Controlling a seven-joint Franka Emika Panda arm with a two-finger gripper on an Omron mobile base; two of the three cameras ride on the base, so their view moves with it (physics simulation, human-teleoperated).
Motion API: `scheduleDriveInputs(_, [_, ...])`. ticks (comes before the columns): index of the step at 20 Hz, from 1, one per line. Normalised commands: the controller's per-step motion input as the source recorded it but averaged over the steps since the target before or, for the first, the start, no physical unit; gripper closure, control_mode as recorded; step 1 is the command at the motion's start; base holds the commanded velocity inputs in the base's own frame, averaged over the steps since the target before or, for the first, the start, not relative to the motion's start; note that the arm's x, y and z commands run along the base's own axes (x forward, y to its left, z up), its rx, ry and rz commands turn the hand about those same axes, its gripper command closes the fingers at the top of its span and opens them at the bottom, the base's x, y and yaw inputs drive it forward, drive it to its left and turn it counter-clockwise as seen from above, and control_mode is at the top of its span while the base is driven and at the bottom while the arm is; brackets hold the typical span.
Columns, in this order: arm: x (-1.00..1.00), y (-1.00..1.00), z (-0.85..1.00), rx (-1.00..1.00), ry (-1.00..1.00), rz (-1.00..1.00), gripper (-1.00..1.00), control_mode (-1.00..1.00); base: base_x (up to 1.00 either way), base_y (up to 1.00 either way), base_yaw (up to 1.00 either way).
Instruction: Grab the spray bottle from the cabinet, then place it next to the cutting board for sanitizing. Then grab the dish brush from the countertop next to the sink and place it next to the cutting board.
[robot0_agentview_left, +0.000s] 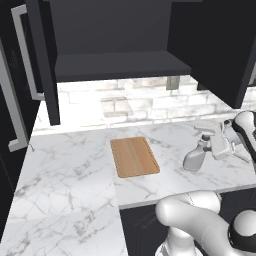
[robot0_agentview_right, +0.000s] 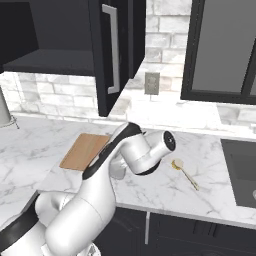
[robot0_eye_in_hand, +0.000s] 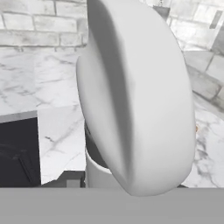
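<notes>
Pincer (robot0_agentview_left: 216, 141) clamped on the spray bottle's (robot0_agentview_left: 196, 157) neck, bottle base above the marble countertop (robot0_agentview_left: 70, 170), cutting board (robot0_agentview_left: 134, 156) well apart beyond the bottle

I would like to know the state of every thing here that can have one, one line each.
Pale grey-white plastic spray bottle: in the air above the white marble countertop, held in the gripper.
Dark charcoal wall cabinet: doors open.
Light brown wooden cutting board: flat, bare.
Dish brush with yellow-gold head: lying on the countertop, untouched.
</notes>
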Motion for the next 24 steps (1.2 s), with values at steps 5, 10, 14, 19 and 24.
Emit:
scheduleDriveInputs(5, [0.13,0.01,-0.11,-0.03,-0.01,0.0,1.0,-1.0,0.0,0.0,0.0])
scheduleDriveInputs(10, [0.01,0.01,-0.18,-0.03,-0.07,0.0,1.0,-1.0,0.0,0.0,0.0])
scheduleDriveInputs(14, [0.07,0.03,-0.22,-0.05,-0.05,0.0,1.0,-1.0,0.0,0.0,0.0])
scheduleDriveInputs(19, [0.07,0.03,-0.21,-0.05,-0.02,0.0,1.0,-1.0,0.0,0.0,0.0])
scheduleDriveInputs(24, [0.08,0.0,-0.21,-0.04,0.0,-0.01,1.0,-1.0,0.0,0.0,0.0])
